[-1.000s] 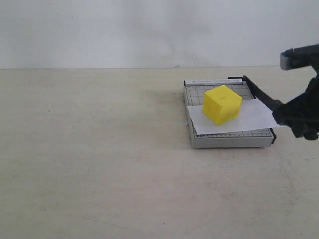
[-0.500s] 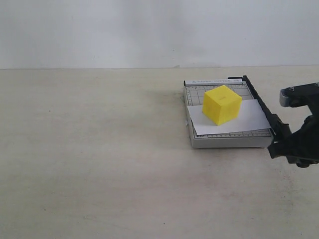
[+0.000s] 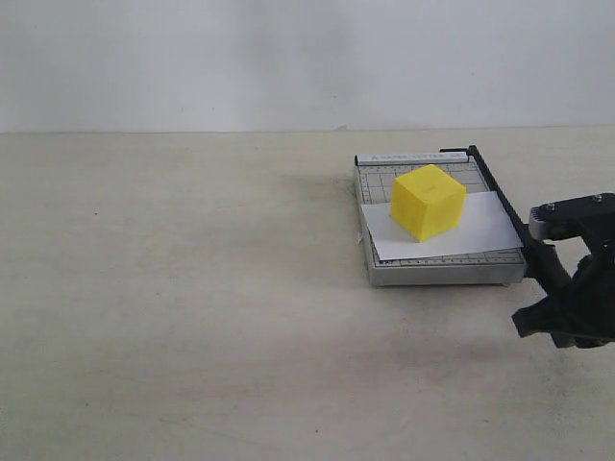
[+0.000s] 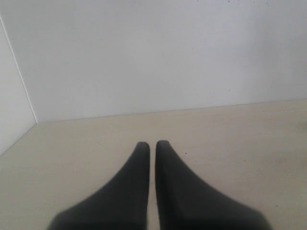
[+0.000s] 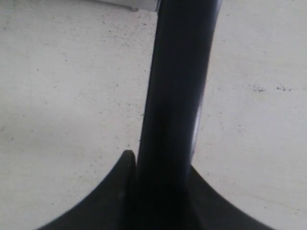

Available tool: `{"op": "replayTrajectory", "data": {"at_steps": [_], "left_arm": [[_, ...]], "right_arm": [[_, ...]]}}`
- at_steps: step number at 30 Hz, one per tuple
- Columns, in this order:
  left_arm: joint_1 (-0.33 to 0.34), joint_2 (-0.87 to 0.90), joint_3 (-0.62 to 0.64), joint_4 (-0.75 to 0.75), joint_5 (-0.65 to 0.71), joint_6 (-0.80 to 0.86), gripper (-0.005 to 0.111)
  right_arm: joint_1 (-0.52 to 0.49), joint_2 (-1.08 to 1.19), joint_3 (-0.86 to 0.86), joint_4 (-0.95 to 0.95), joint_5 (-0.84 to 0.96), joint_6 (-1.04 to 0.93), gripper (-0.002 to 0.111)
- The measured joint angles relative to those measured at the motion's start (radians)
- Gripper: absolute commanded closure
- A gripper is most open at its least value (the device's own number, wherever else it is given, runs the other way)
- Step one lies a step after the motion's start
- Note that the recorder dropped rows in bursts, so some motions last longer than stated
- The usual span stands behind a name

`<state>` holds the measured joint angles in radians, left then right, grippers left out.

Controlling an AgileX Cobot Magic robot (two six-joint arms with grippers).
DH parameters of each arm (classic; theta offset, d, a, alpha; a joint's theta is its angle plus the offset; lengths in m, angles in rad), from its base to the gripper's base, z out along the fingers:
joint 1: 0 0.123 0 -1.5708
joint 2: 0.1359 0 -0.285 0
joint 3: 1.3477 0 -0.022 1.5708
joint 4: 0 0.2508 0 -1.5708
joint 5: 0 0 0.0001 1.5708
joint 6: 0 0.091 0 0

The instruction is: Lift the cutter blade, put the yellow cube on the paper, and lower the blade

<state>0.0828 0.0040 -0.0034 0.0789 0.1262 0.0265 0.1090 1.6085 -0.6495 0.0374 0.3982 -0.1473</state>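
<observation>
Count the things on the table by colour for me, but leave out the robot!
Yellow: 1, the yellow cube
White: 1, the paper
Grey: 1, the trimmer base
Black: 1, the cutter blade
Total: 4

Yellow cube [image 3: 428, 202] on white paper [image 3: 485, 230] — black cutter blade [image 5: 177, 72] down along its edge, handle between my right fingers [image 5: 115, 191].
</observation>
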Motion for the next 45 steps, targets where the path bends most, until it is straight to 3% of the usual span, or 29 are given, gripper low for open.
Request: {"op": "replayTrajectory", "data": {"at_steps": [2, 5, 6, 11, 24, 27, 31, 32, 38, 45], "left_arm": [[0.0, 0.0, 0.0, 0.0, 0.0, 0.0, 0.102], [0.0, 0.0, 0.0, 0.0, 0.0, 0.0, 0.102], [0.0, 0.0, 0.0, 0.0, 0.0, 0.0, 0.102], [0.0, 0.0, 0.0, 0.0, 0.0, 0.0, 0.102], [0.0, 0.0, 0.0, 0.0, 0.0, 0.0, 0.102], [0.0, 0.0, 0.0, 0.0, 0.0, 0.0, 0.102], [0.0, 0.0, 0.0, 0.0, 0.0, 0.0, 0.102], [0.0, 0.0, 0.0, 0.0, 0.0, 0.0, 0.102], [0.0, 0.0, 0.0, 0.0, 0.0, 0.0, 0.102], [0.0, 0.0, 0.0, 0.0, 0.0, 0.0, 0.102]], "right_arm": [[0.0, -0.019, 0.004, 0.018, 0.019, -0.023, 0.074], [0.0, -0.061, 0.013, 0.056, 0.113, -0.063, 0.039], [0.0, -0.069, 0.015, 0.068, 0.135, -0.07, 0.033], [0.0, -0.097, 0.021, 0.086, 0.181, -0.084, 0.042], [0.0, -0.339, 0.021, 0.086, 0.208, -0.084, 0.043], [0.0, -0.445, 0.021, 0.087, 0.212, -0.084, 0.06], [0.0, -0.604, 0.021, 0.132, 0.212, -0.092, 0.104], [0.0, -0.655, 0.023, 0.154, 0.21, -0.109, 0.108], [0.0, -0.997, 0.099, 0.307, 0.16, -0.192, 0.109], [0.0, -1.389, 0.257, 0.333, 0.165, -0.201, 0.109]]}}
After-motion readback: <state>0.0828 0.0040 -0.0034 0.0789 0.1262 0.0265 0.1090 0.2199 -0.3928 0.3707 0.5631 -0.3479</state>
